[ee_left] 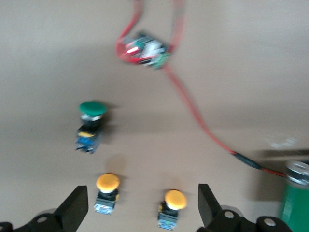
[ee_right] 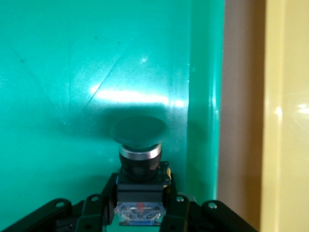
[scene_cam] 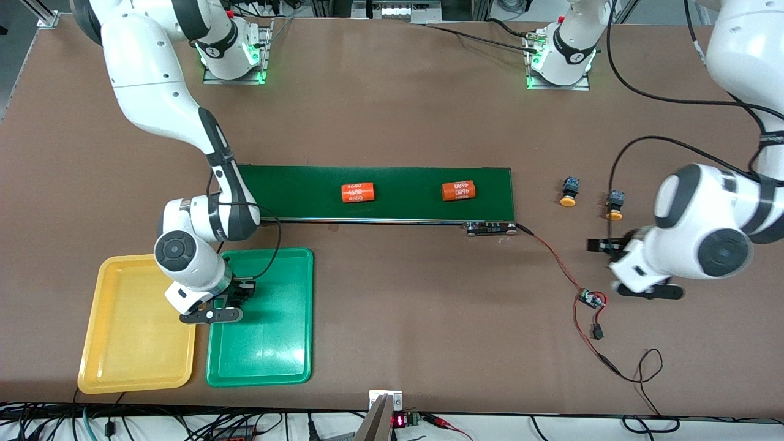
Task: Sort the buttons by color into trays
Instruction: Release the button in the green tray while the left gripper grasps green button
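My right gripper (scene_cam: pixel 242 291) (ee_right: pixel 140 208) is opening around the blocky body of a green-capped button (ee_right: pixel 139 130). It is low over the green tray (scene_cam: pixel 275 355) (ee_right: pixel 72 72), by the edge beside the yellow tray (scene_cam: pixel 135 343) (ee_right: pixel 289 121). Two yellow-capped buttons (scene_cam: pixel 569 191) (scene_cam: pixel 615 205) lie on the table toward the left arm's end. My left gripper (scene_cam: pixel 603 245) (ee_left: pixel 142 212) is open above them; both show between its fingers (ee_left: pixel 107 186) (ee_left: pixel 174 203). A second green-capped button (ee_left: pixel 91 121) lies close by, hidden under the left arm in the front view.
A dark-green conveyor belt (scene_cam: pixel 398 177) carries two orange cylinders printed "4680" (scene_cam: pixel 358 192) (scene_cam: pixel 459 190). A small circuit board with red wires (scene_cam: pixel 591 299) (ee_left: pixel 145 48) lies on the table near the left gripper. Both trays sit near the table's front edge.
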Action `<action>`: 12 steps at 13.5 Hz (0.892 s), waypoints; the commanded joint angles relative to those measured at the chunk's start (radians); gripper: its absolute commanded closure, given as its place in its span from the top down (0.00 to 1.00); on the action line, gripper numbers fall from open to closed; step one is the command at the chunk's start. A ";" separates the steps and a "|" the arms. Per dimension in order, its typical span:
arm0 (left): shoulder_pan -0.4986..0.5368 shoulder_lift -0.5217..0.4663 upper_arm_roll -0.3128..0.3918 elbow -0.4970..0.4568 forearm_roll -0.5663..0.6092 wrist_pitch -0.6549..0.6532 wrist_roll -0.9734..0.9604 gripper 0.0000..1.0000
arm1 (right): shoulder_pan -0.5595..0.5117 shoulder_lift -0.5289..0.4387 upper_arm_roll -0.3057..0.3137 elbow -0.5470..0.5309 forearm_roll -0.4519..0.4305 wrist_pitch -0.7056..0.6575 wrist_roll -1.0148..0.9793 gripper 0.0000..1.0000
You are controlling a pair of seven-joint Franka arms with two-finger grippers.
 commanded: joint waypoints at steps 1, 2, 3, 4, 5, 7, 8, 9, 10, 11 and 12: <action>-0.098 -0.090 0.194 -0.162 -0.049 0.132 0.000 1.00 | -0.001 0.006 0.009 0.033 0.041 -0.005 -0.020 1.00; -0.129 -0.121 0.250 -0.245 -0.052 0.214 0.015 1.00 | 0.001 -0.011 0.009 0.030 0.070 -0.013 -0.020 1.00; -0.155 -0.151 0.304 -0.325 -0.052 0.316 0.070 1.00 | 0.005 -0.028 0.009 0.025 0.104 -0.034 -0.020 1.00; -0.172 -0.171 0.354 -0.394 -0.052 0.427 0.149 1.00 | 0.013 -0.055 0.009 0.023 0.129 -0.091 -0.019 1.00; -0.186 -0.182 0.391 -0.440 -0.055 0.532 0.231 1.00 | 0.033 -0.099 0.005 0.023 0.138 -0.164 -0.011 1.00; -0.178 -0.175 0.404 -0.474 -0.055 0.672 0.325 1.00 | 0.053 -0.164 -0.007 0.023 0.129 -0.261 0.052 1.00; -0.175 -0.167 0.404 -0.499 -0.055 0.738 0.345 1.00 | 0.053 -0.176 -0.008 0.023 0.129 -0.270 0.059 1.00; -0.174 -0.164 0.404 -0.531 -0.057 0.784 0.345 1.00 | 0.053 -0.187 -0.008 0.017 0.131 -0.274 0.061 1.00; -0.172 -0.162 0.404 -0.557 -0.057 0.812 0.347 1.00 | 0.053 -0.193 -0.008 0.011 0.128 -0.275 0.067 1.00; -0.163 -0.150 0.405 -0.577 -0.057 0.838 0.347 1.00 | 0.051 -0.198 -0.009 0.011 0.124 -0.278 0.069 1.00; -0.158 -0.136 0.405 -0.589 -0.057 0.858 0.347 0.99 | 0.050 -0.209 -0.014 0.011 0.123 -0.280 0.069 1.00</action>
